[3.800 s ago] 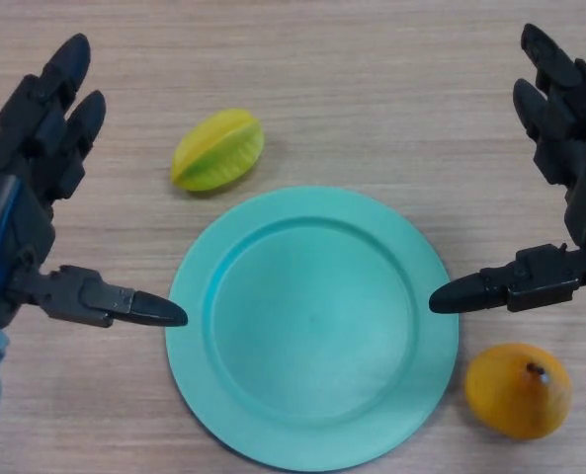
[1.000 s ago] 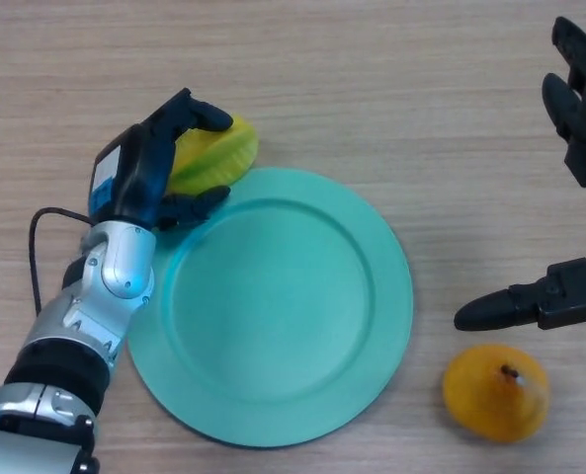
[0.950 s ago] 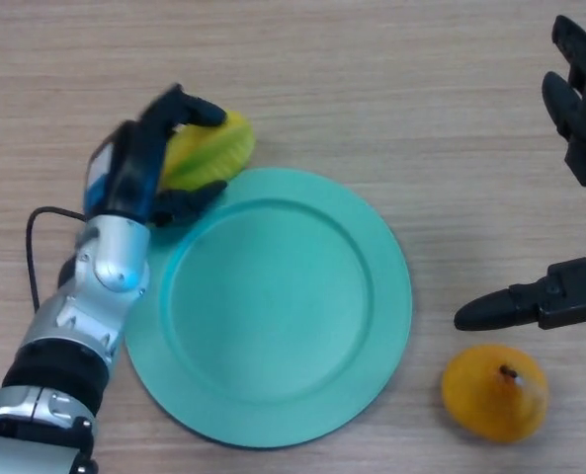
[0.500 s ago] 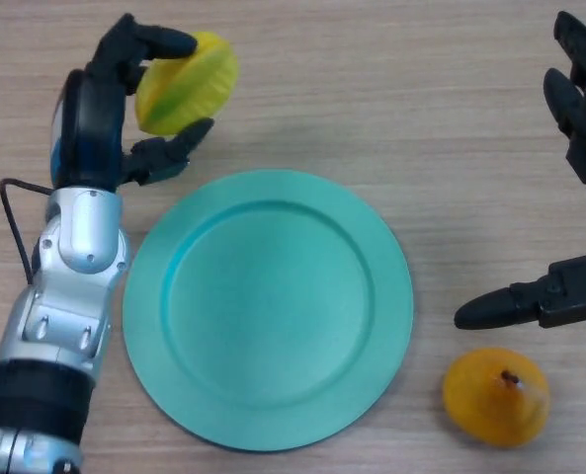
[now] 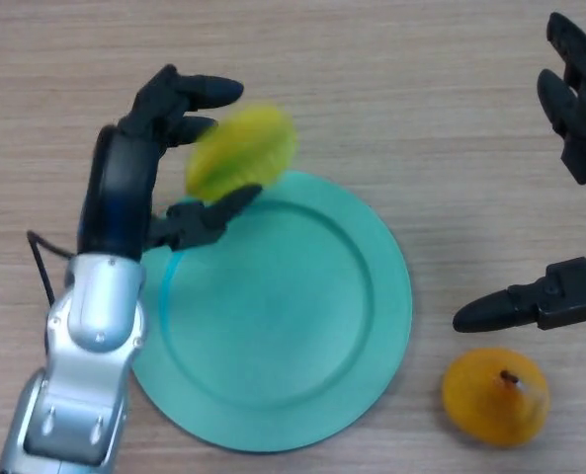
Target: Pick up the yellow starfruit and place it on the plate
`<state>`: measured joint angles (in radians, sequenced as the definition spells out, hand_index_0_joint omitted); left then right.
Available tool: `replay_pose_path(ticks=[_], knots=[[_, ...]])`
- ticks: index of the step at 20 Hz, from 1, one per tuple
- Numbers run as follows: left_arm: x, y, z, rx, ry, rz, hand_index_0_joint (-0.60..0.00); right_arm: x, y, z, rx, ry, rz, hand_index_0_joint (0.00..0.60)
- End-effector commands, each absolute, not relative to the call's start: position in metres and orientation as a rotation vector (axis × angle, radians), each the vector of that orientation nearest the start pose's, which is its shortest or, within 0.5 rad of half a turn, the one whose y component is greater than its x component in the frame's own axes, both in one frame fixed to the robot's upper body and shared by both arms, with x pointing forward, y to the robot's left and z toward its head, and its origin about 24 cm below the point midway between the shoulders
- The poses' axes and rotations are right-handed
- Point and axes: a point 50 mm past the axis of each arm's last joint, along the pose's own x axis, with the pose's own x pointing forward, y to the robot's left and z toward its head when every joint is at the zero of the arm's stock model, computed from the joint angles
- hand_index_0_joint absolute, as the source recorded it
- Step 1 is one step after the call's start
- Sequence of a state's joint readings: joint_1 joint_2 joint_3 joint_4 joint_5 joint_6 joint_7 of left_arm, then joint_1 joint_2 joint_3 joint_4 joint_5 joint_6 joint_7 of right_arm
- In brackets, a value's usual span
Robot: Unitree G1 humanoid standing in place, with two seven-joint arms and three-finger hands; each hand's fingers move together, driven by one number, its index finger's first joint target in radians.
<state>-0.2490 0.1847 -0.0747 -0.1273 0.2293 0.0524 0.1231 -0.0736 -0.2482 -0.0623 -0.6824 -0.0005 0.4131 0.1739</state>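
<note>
My left hand [image 5: 139, 168] is shut on the yellow starfruit [image 5: 241, 150], fingers over its top and thumb under it. It holds the fruit in the air over the far left rim of the teal plate [image 5: 273, 306], which lies flat on the wooden table. My right hand [image 5: 574, 197] is open and idle at the right edge of the view, its thumb pointing left towards the plate.
An orange pear-shaped fruit [image 5: 495, 395] lies on the table to the right of the plate, just below my right thumb. Bare wooden table shows beyond the plate and to its left.
My left hand closed on the starfruit beside the plate, lifted it off the table, and has now carried it right to above the plate's far left rim. The right hand stayed still.
</note>
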Motion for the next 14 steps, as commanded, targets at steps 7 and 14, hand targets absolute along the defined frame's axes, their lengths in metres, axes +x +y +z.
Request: replay_pose_path(ticks=[7, 14], knots=[[0.255, 0.147, 0.121, 0.355, -0.334, -0.135, -0.400, 0.224, -0.169, 0.202, -0.290, -0.501, 0.131, 0.000], [0.253, 0.151, 0.132, 0.327, -0.289, -0.131, -0.600, 0.223, -0.168, 0.201, -0.297, -0.504, 0.129, 0.000]])
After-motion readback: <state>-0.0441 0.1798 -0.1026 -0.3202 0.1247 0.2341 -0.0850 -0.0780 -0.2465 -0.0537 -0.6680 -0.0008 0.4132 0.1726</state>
